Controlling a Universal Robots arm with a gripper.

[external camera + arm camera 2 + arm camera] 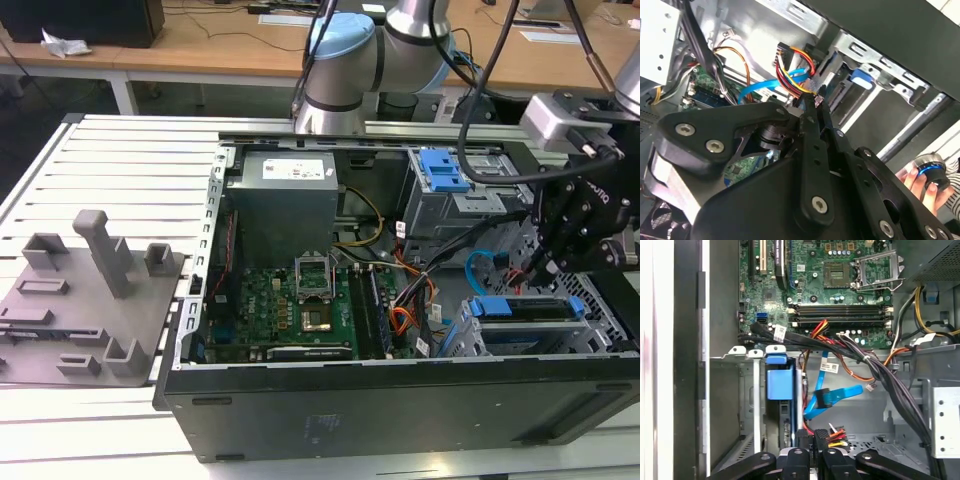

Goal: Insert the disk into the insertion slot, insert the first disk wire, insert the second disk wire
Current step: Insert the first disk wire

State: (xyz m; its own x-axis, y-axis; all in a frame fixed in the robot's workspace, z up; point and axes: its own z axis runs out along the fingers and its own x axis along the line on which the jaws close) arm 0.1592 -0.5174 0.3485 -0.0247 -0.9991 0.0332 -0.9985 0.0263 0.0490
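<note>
Disk sits inside the insertion slot, at the exterior view's right end of the open computer case on the slatted tabletop. Its blue carrier faces up in the first wrist view. Gripper hangs inside the case just beside the slot. In both wrist views its fingers are pinched together on the black plug of the multicoloured disk wire. The blue flat wire lies loose near the gripper, not touching it. A person's hand holds a blue-ringed knob outside the case.
</note>
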